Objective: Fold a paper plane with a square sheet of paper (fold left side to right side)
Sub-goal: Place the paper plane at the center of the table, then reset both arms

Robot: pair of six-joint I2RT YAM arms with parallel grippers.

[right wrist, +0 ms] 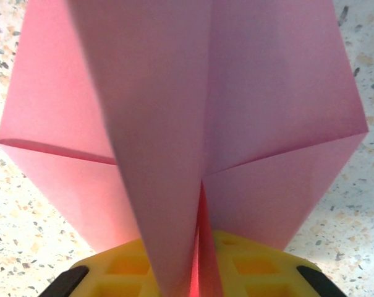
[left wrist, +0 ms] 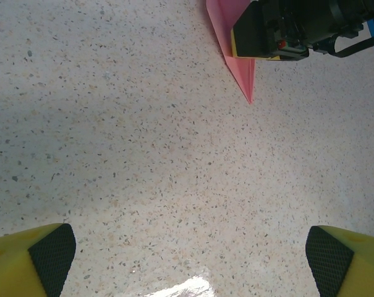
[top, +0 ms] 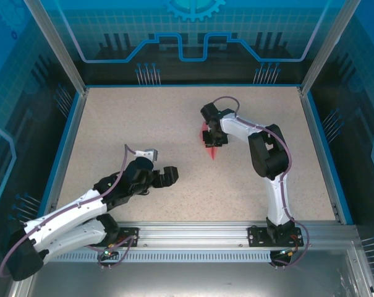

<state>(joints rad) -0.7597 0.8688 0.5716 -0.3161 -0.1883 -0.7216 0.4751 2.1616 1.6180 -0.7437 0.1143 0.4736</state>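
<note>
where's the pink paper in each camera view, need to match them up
top external: pink paper right of centre on the table, tip pointing down, partly under the right gripper.
left wrist: paper at the top edge, right of centre, tip pointing down.
right wrist: paper close up across most of the picture, above the yellow fingers.
shared landmark: the right gripper over the paper.

Free passage is offered over the bare table (top: 143, 117) at the left and in the middle, and bare surface is seen between the wide-spread fingers of the left gripper (left wrist: 190, 253). The far centre is occupied by the right gripper (top: 214, 135), resting on the paper plane (top: 212, 151), whose raised fold seems to fill the slot between its fingers. The sides are closed by frame posts (top: 55, 43).
</note>
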